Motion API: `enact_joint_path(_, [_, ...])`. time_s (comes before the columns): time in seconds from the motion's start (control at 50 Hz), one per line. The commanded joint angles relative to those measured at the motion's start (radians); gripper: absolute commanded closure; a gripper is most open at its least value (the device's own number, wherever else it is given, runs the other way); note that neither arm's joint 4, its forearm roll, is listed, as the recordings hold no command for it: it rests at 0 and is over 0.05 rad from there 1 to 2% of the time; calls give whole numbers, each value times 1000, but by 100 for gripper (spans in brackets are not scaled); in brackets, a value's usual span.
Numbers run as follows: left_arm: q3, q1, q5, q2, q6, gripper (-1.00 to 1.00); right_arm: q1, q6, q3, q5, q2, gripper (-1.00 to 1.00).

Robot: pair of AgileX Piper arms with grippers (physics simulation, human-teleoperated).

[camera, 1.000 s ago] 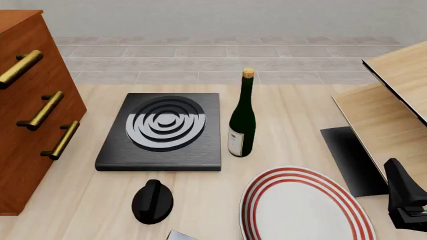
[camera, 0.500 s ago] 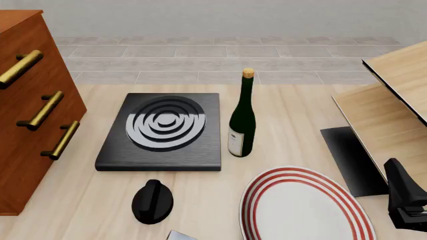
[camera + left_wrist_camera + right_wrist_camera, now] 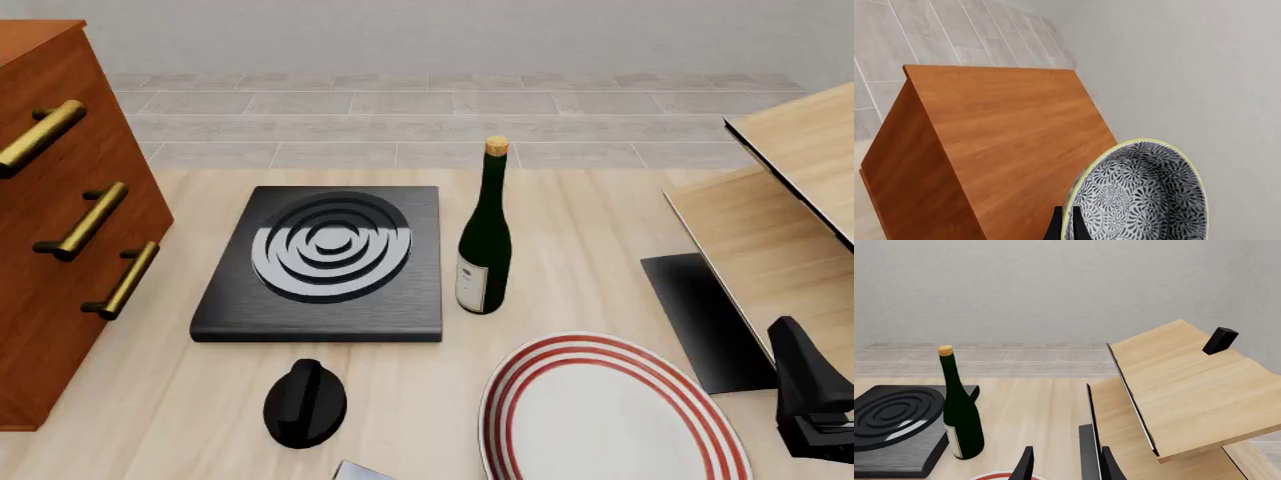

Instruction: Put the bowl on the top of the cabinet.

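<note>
While the left fingers (image 3: pixel 1066 225) pinch the bowl (image 3: pixel 1137 195) over the cabinet (image 3: pixel 1001 145), the right fingers (image 3: pixel 1066 465) gape.

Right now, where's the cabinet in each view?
Left wrist view: the cabinet fills the middle, its flat top facing the camera, with the bowl held in front of it.
Front view: the cabinet is at the left edge, showing brass handles.
Right wrist view: not in it.
Shared landmark: the grey tiled floor beyond the cabinet.
</note>
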Motion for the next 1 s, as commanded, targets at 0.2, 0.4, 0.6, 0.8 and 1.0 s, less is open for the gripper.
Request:
enact_joint_path(0.2, [-19,41,-126,99,33,100,0,0,0,0,0,-100])
enact_joint_path(0.4, [-51,48,-141,140,40,100,0,0,0,0,0,-100])
enact_joint_path(0.6, [-92,64,-144,180,38,100,0,0,0,0,0,-100])
enact_joint_path(0.8, [-119,77,-139,214,31,100,0,0,0,0,0,-100])
enact_joint_path(1.0, [-195,90,-85,265,10,100,0,0,0,0,0,-100])
